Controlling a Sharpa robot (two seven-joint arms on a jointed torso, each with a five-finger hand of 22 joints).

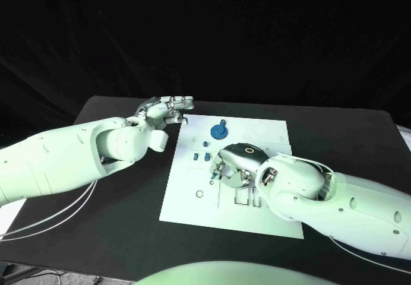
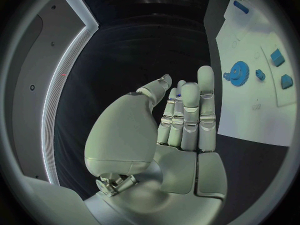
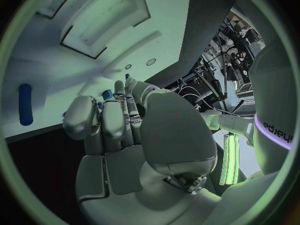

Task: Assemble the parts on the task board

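The white task board [image 1: 193, 205] lies in the middle of the black table. A blue gear [image 1: 219, 130] lies at its far end, with small blue parts [image 1: 201, 156] just nearer. My right hand [image 1: 237, 167] reaches down onto the middle of the board. In the right wrist view its fingers [image 3: 116, 116] are bunched against a small blue part [image 3: 107, 94]; whether they pinch it is unclear. A blue peg [image 3: 25, 104] lies on the board beside them. My left hand [image 1: 168, 109] hovers off the board's far left corner, fingers [image 2: 189, 110] stretched out and holding nothing, with the gear [image 2: 239, 73] ahead of it.
Rectangular recesses [image 3: 100, 15] are cut into the board on the near side of my right hand. Two blue blocks [image 2: 277, 58] and a small gear [image 2: 260, 75] lie near the large gear. Bare black table [image 1: 120, 225] lies left of the board, and white cables [image 1: 51, 217] hang below my left arm.
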